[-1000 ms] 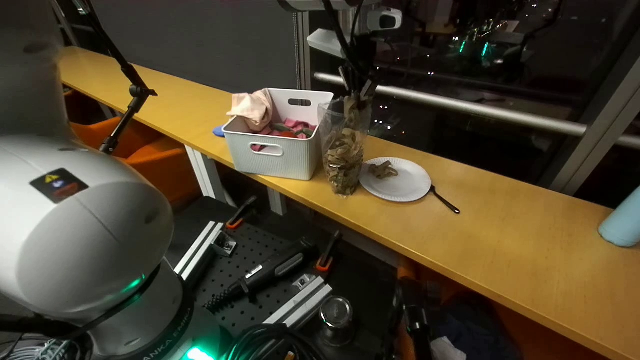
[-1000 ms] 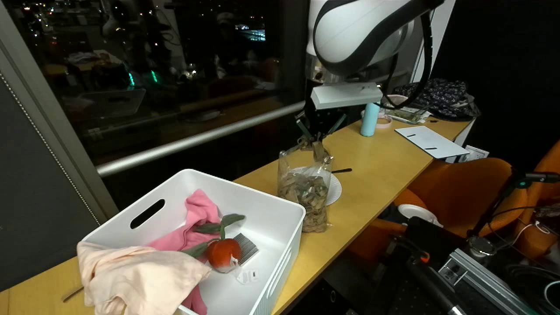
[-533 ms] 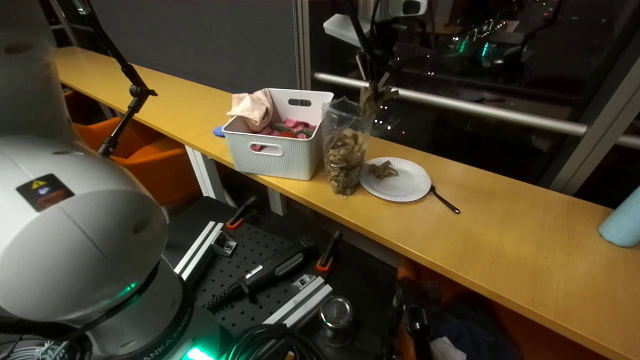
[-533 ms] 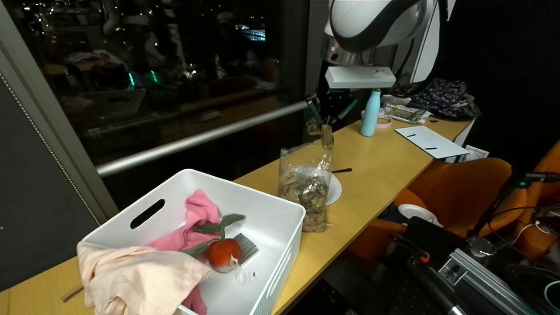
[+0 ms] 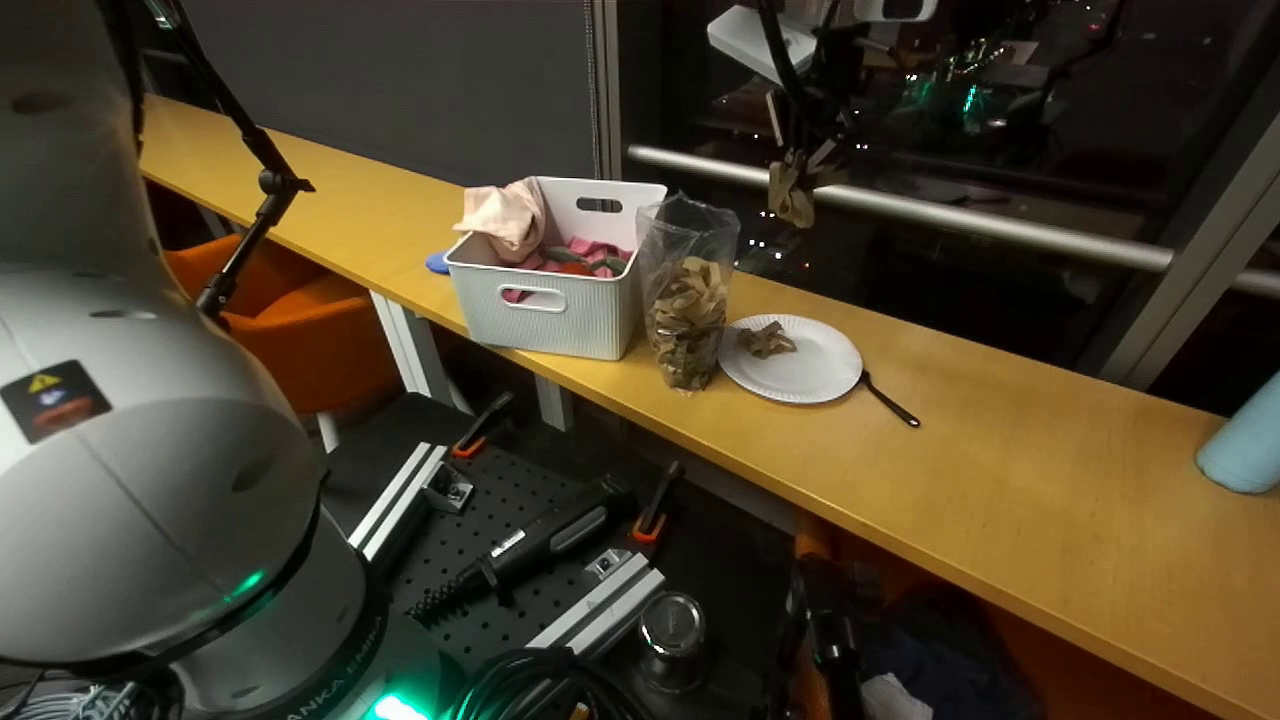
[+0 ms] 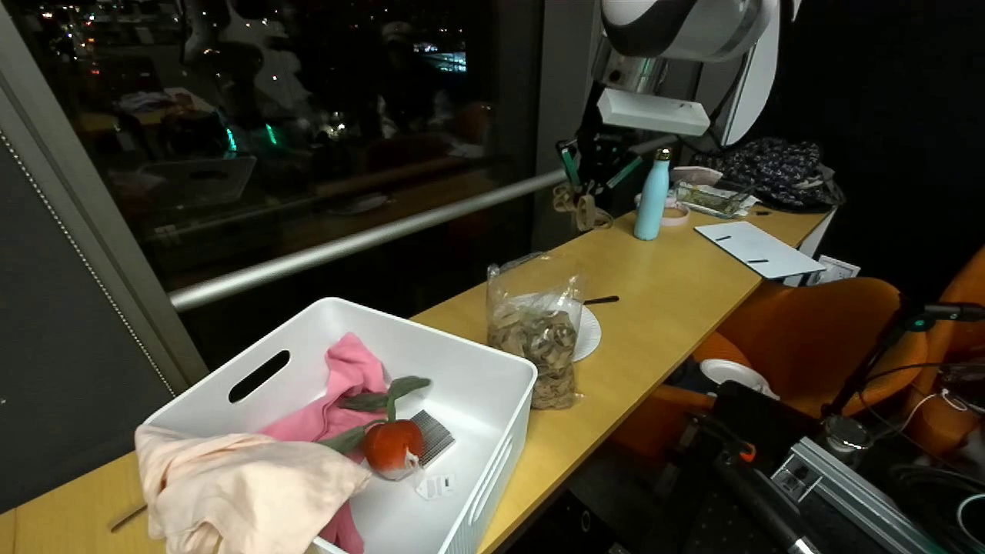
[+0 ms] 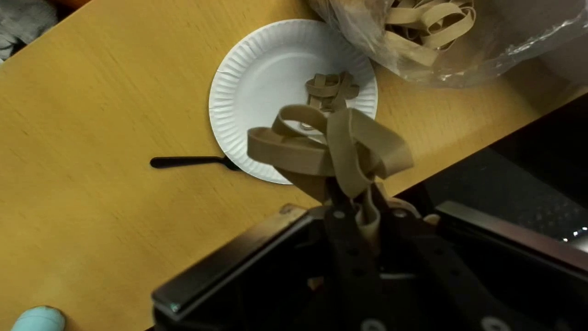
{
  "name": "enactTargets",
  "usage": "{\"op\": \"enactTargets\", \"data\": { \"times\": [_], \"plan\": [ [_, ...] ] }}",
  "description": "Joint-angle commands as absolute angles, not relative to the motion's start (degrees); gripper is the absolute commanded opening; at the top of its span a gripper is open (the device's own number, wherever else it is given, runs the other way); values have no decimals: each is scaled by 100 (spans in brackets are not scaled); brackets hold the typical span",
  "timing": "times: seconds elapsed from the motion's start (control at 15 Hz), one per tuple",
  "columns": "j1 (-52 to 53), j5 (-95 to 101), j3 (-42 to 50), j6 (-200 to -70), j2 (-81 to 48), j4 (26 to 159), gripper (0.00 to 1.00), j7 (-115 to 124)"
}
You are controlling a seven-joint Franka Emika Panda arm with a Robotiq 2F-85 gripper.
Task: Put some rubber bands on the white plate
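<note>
Long yellow table [image 5: 1040,480], white robot arm [image 5: 170,480] beside it. White bin [image 5: 595,328] on the table, peach cloth [image 6: 246,481] draped over its rim, pink cloth [image 6: 331,412] inside. Clear plastic bag [image 5: 690,232] stands upright just beside the bin (can't tell if they touch). White plate [image 5: 818,366] lies flat next to the bag, on the side away from the bin. Gripper [image 7: 356,197] hangs well above the table, fingers clamped on a load (details below). Light-blue bottle [image 6: 652,201] is upright, well apart from the plate. Black utensil [image 5: 892,402] has one end at the plate rim; under it or just against it, can't tell. Bagged rubber bands [image 5: 688,312], tan, fill the lower part of the bag. Held rubber bands [image 7: 340,147] are a looped clump pinched at the fingertips, up in the air. Plated rubber bands [image 5: 766,341] sit in a small pile on the bag side.
</note>
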State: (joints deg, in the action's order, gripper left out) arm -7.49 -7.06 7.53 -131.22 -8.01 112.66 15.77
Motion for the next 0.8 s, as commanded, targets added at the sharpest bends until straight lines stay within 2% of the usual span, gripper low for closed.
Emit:
{"op": "enactTargets", "data": {
  "times": [0.0,0.73],
  "plan": [
    [-780,-1344,589,-13258,-1621,10617,3,925],
    [-893,-1784,353,-13662,-3087,10355,3,514]
  ]
}}
